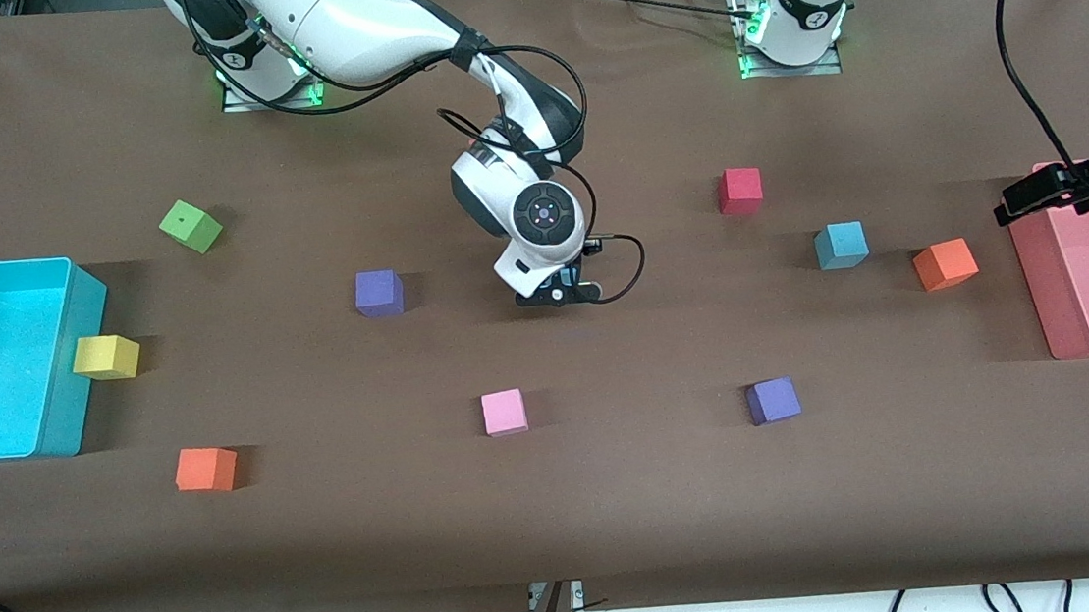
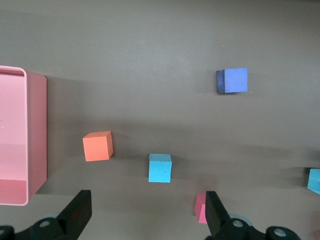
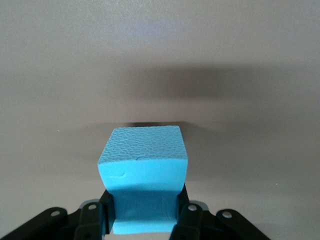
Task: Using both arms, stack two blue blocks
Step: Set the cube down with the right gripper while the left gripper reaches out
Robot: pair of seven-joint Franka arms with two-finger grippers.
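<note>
Landmark: the pink cube (image 1: 504, 412), lying nearest the front camera in mid-table. At about the same depth, a purple cube (image 1: 773, 400) lies toward the left arm's end and an orange cube (image 1: 205, 469) toward the right arm's end. Farther from the camera than the pink cube, the right gripper (image 1: 560, 295) hangs just above the cloth, clenched on a blue block (image 3: 143, 170); the right wrist view shows the block pinched at its lower sides between the fingers (image 3: 186, 212), its top face clear of them. A second purple cube (image 1: 379, 293) sits at that depth, toward the right arm's end from the pink cube, and past it a yellow cube (image 1: 105, 357) touches the wall of the cyan bin (image 1: 70, 407). The other blue block (image 1: 841, 245) rests on the table, farther than the pink cube and toward the left arm's end, with a second orange cube (image 1: 945, 264) beside it. The left gripper (image 2: 145, 215) waits over the pink bin's (image 1: 1057, 301) edge, fingers released and holding nothing. Farthest from the front camera lie a red cube (image 1: 739, 190) and a green cube (image 1: 191, 226).
</note>
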